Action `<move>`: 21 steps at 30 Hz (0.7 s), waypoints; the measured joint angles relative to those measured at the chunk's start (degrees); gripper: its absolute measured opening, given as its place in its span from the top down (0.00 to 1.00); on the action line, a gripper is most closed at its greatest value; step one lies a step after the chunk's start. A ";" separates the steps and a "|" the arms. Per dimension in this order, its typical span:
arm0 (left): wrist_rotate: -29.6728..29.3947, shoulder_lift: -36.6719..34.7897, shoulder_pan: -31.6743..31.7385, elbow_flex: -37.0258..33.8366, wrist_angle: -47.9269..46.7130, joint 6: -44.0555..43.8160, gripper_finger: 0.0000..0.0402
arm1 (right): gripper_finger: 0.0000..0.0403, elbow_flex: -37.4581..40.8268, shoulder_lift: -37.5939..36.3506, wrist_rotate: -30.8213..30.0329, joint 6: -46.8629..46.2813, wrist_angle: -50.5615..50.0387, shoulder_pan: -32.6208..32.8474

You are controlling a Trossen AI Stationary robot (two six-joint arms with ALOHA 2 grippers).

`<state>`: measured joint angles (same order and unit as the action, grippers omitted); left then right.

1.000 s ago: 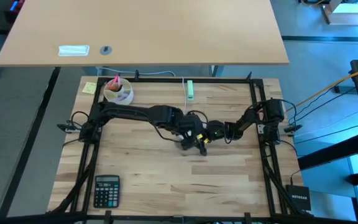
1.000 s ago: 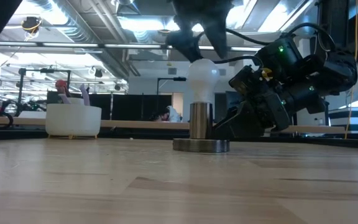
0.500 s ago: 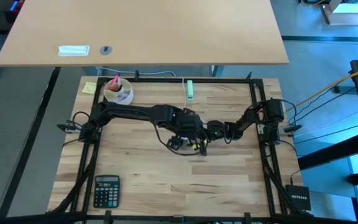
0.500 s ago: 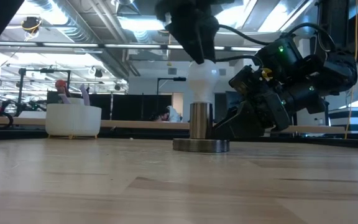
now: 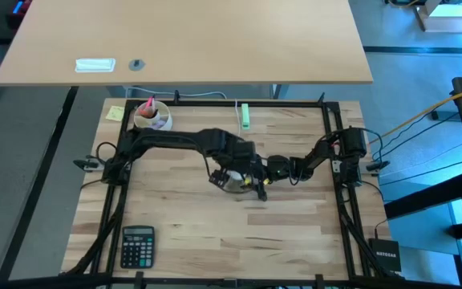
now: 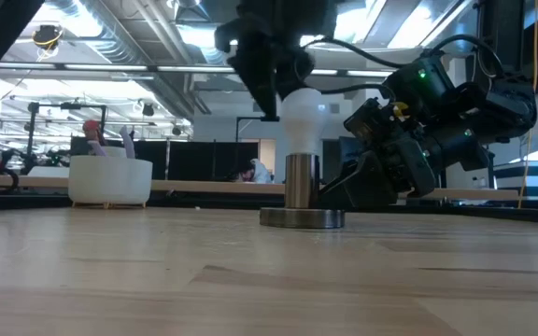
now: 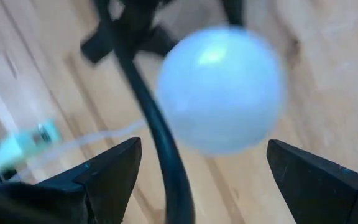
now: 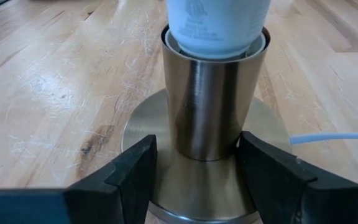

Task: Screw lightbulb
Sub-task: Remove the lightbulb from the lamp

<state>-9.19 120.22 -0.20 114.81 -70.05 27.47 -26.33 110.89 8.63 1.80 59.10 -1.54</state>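
The white lightbulb (image 6: pixel 302 117) stands upright with its base in a metal socket tube (image 6: pixel 302 182) on a round base disc (image 6: pixel 302 218) at mid-table. My left gripper (image 7: pixel 202 148) points down over it and is open. Its fingers stand on either side of the bulb's rounded head (image 7: pixel 219 90); I see no contact. In the low view the gripper is just above and left of the bulb's top. My right gripper (image 8: pixel 197 155) reaches in level from the table's right and is shut on the socket tube (image 8: pixel 213 93). My right gripper pinches the lower part of the socket tube (image 8: pixel 229 140) between its two fingers, just above the base disc (image 8: pixel 138 134). The fingers come in about level from the table's right side. The socket stands upright with its disc flat on the table.
A white cup with pens (image 5: pixel 151 116) and a yellow note (image 5: pixel 115 113) are at the far left. A green-white plug (image 5: pixel 245 116) lies at the far middle, a calculator (image 5: pixel 138 245) near left. A thin white cord (image 8: pixel 334 138) runs off from the socket.
My left gripper has rolled about its own pointing line above the bulb. It has sunk a little, so that a finger now reaches down beside the bulb's top in the low view. The bulb, the socket and my right gripper have kept still.
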 joint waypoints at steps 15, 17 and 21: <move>0.66 0.00 -2.61 -0.03 6.54 7.08 0.16 | 0.44 0.02 0.00 0.08 0.07 0.03 0.02; 0.67 0.08 -2.81 -0.03 6.21 7.30 0.16 | 0.44 0.02 0.00 0.08 0.07 0.03 0.02; 0.65 1.01 -2.81 -0.03 6.34 7.54 0.16 | 0.44 0.02 0.00 0.05 0.09 0.06 0.02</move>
<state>-8.53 121.24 -3.01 114.78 -63.71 35.01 -26.30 110.89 8.69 1.89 59.16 -1.52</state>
